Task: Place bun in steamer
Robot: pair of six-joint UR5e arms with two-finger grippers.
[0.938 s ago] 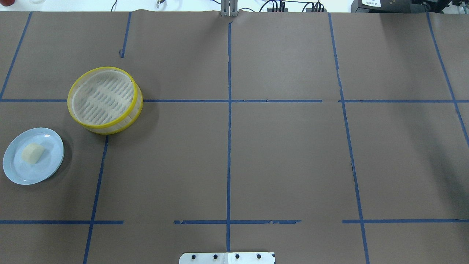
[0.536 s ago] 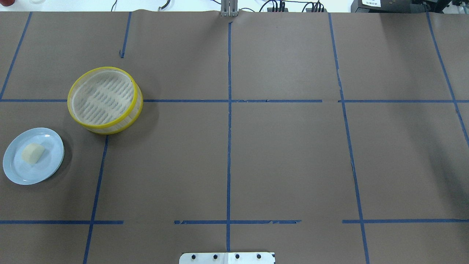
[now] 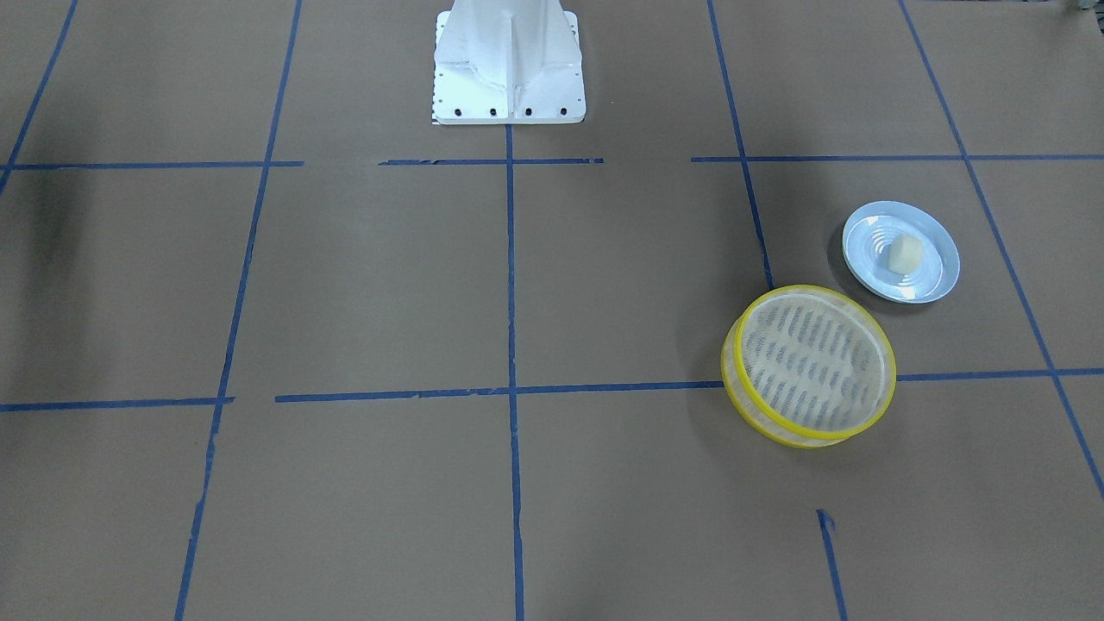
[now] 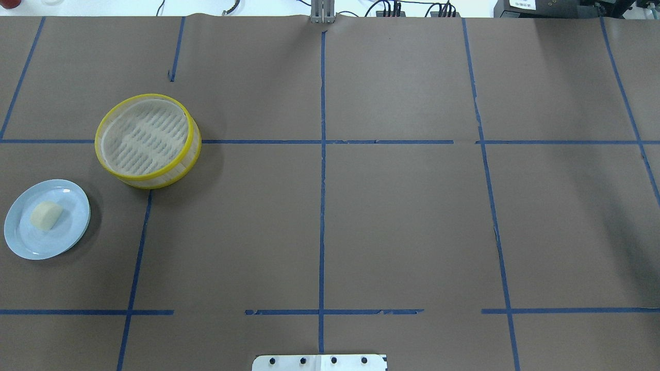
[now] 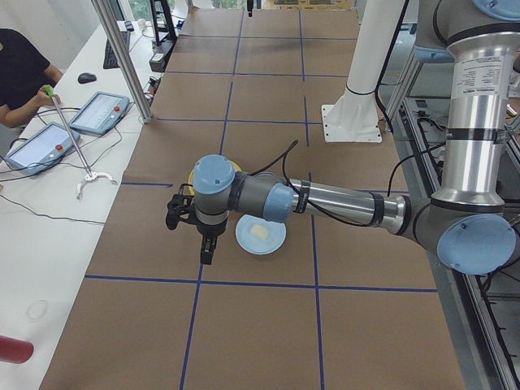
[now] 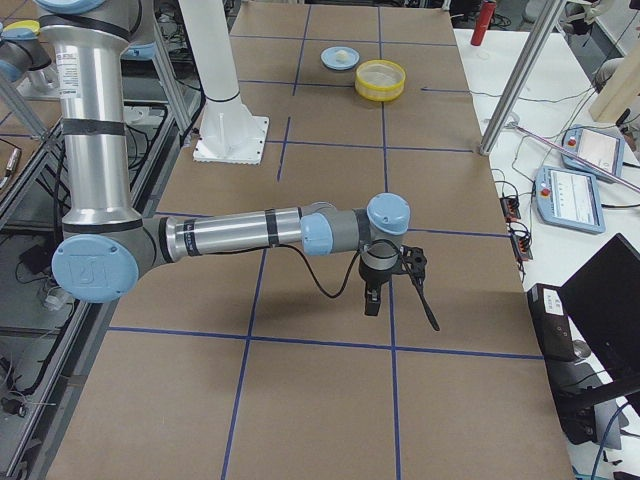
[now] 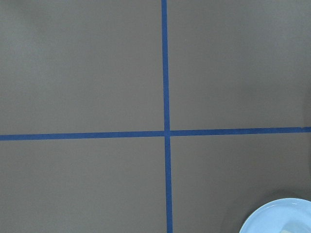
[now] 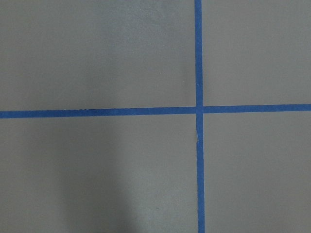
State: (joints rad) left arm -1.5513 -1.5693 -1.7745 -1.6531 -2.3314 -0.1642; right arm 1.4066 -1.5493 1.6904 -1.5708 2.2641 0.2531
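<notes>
The cream-white bun (image 4: 46, 214) lies on a pale blue plate (image 4: 20, 242) at the table's left edge, and also shows in the front view (image 3: 906, 254). The yellow-rimmed steamer (image 4: 170, 175) stands empty just beyond the plate and to its right, seen from the front too (image 3: 749, 404). Neither gripper is in the overhead or front view. In the left side view my left gripper (image 5: 205, 253) hangs above the table beside the plate (image 5: 244, 244). In the right side view my right gripper (image 6: 370, 293) hangs over the near half of the table. I cannot tell whether either is open or shut.
The robot's white base (image 3: 509, 78) stands at the table's near middle edge. Blue tape lines (image 4: 322, 154) cross the brown paper. The left wrist view shows the plate's rim (image 7: 272, 218) at its bottom right. An operator (image 5: 20, 77) with tablets sits by the side bench.
</notes>
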